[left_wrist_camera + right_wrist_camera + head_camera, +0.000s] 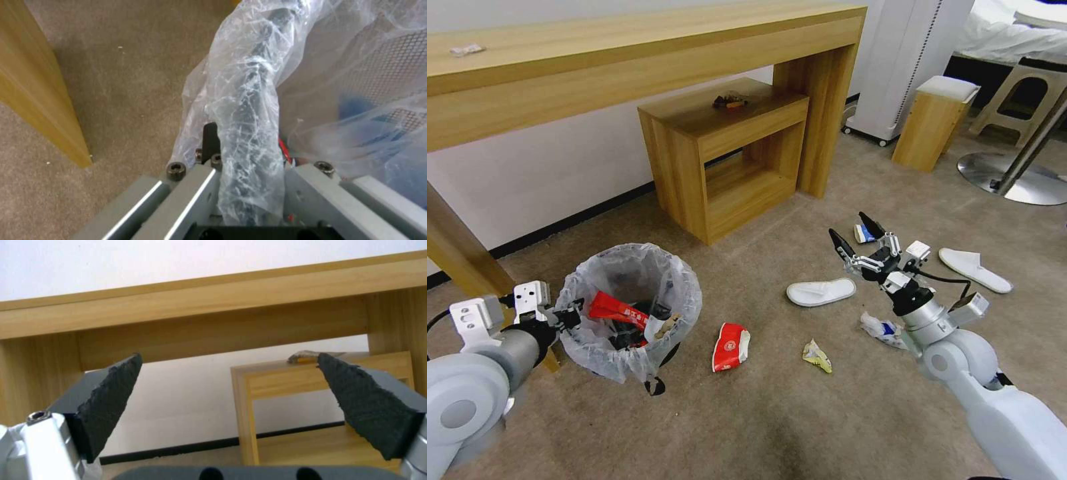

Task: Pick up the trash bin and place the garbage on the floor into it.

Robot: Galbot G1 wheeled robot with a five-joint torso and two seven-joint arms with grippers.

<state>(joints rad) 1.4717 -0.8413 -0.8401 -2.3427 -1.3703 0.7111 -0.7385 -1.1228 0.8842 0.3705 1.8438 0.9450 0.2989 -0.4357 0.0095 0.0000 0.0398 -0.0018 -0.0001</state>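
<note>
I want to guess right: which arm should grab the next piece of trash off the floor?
Probably the right. The right gripper is open and empty above the floor, near the crumpled paper. The left gripper is shut on the trash bin rim.

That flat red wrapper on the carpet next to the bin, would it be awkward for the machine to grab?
Probably a little. The red wrapper looks thin and crumpled, so it is likely light and floppy and should fold when pinched. It lies low on the floor, so the pointed fingers of the open right gripper may need to scrape under an edge. It seems unlikely to roll or break.
</note>
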